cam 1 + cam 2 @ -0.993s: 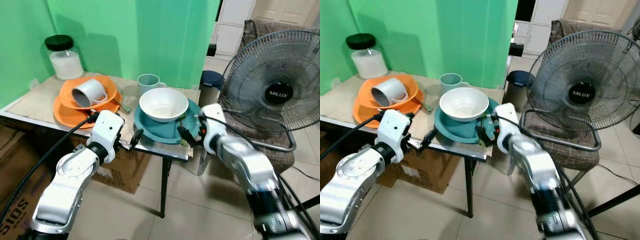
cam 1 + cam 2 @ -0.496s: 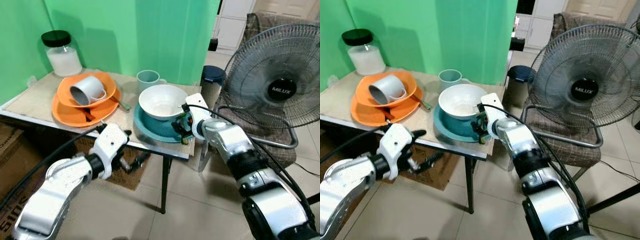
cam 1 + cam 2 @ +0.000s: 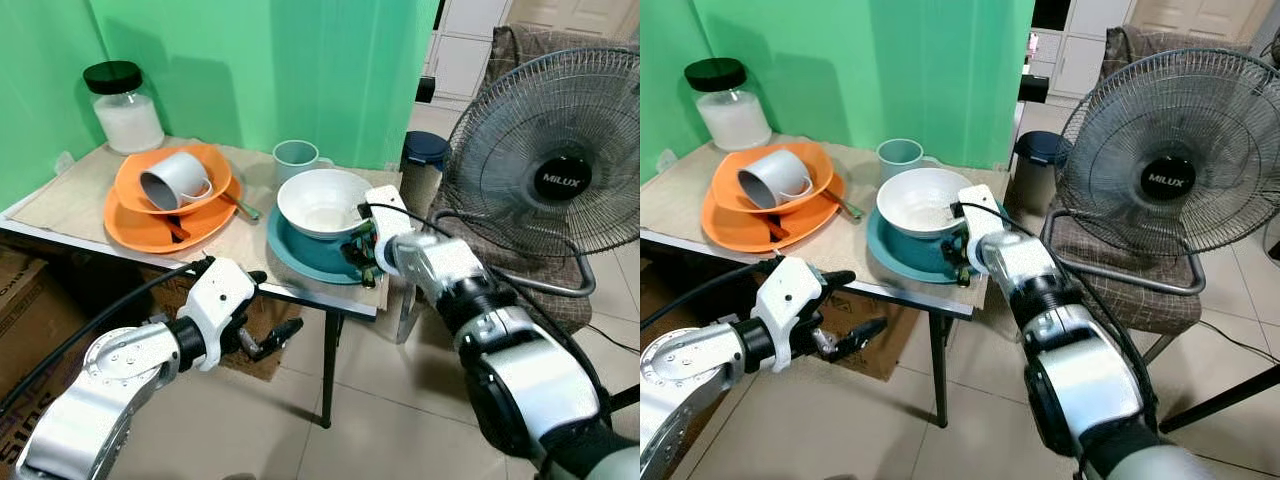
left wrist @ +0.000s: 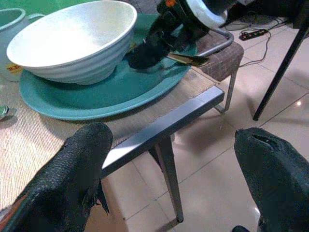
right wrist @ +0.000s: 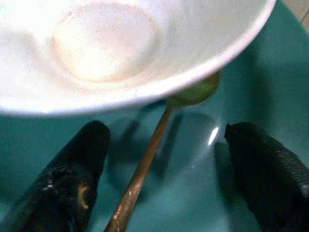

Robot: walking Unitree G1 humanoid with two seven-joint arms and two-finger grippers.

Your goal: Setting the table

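Right gripper (image 5: pixel 159 169): fingers spread wide, straddling a gold spoon (image 5: pixel 145 164) on the teal plate (image 5: pixel 193 203).
Spoon bowl: partly hidden under the white bowl (image 5: pixel 120 48).
Left gripper (image 4: pixel 174 169): gaping, empty, just past the table edge (image 4: pixel 164 123).

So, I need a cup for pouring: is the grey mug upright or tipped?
Tipped. The grey mug lies on its side in the orange bowl, mouth facing sideways.

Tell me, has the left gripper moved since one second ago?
Yes. The left gripper, fingers open, was level with the table edge near the teal plate; it now hovers just past that edge, still higher than the table top.
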